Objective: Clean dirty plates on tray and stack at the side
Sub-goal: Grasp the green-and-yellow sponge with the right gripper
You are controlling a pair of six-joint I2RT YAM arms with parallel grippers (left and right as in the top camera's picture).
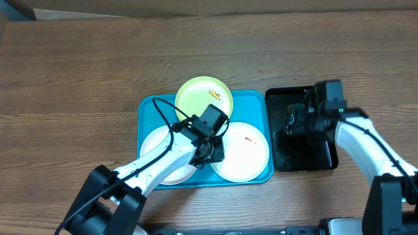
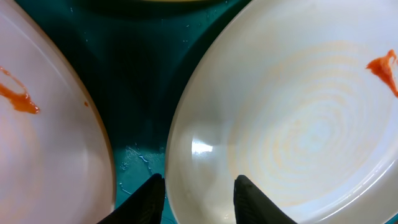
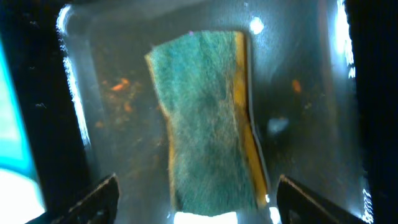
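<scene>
The turquoise tray (image 1: 149, 108) holds three plates: a yellow-green one (image 1: 199, 94) at the back, a white one (image 1: 245, 151) at the right with a red smear, and a white one (image 1: 157, 147) at the left under my left arm. My left gripper (image 1: 210, 151) is open, its fingers (image 2: 199, 198) astride the rim of the right white plate (image 2: 298, 124); the left white plate (image 2: 37, 137) also shows a red smear. My right gripper (image 1: 295, 121) is open over the black tray, its fingers (image 3: 196, 199) spread wide on either side of a green-and-yellow sponge (image 3: 205, 118).
The smaller black tray (image 1: 323, 156) lies right of the turquoise one; it looks wet, with orange specks (image 3: 118, 87). Bare wooden table (image 1: 78, 65) lies around both trays.
</scene>
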